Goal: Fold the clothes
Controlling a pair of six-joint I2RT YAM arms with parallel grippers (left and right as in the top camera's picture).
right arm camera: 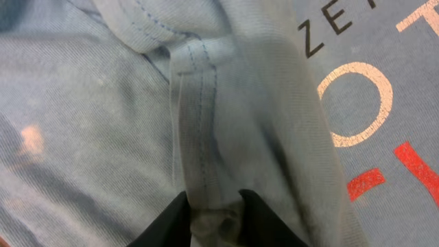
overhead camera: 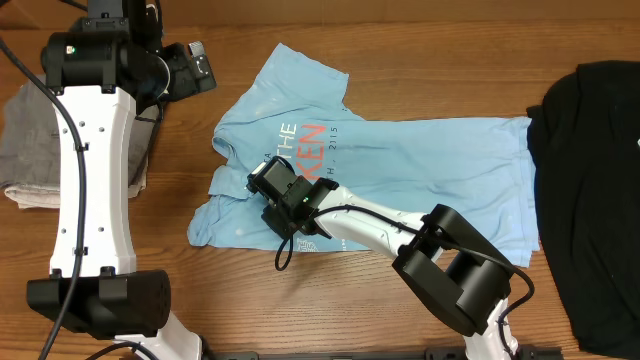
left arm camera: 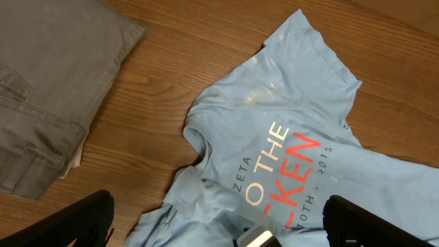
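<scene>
The clothes being folded are a light blue T-shirt (overhead camera: 420, 165) with dark blue, white and orange-red lettering, lying crumpled across the middle of the table. My right gripper (overhead camera: 262, 183) is down on its left part near the collar. In the right wrist view the gripper (right arm camera: 214, 221) is closing on a raised ridge of seamed T-shirt fabric (right arm camera: 199, 137) between the black fingers (right arm camera: 171, 223). My left gripper (overhead camera: 195, 68) hangs open above the table's back left. In its own view the T-shirt (left arm camera: 274, 103) lies below, and the gripper (left arm camera: 219, 226) holds nothing.
A folded grey garment (overhead camera: 30, 140) lies at the left edge, also seen as grey cloth (left arm camera: 41, 89) in the left wrist view. A black garment (overhead camera: 600, 180) covers the right side. Bare wooden table (overhead camera: 240, 300) shows along the front.
</scene>
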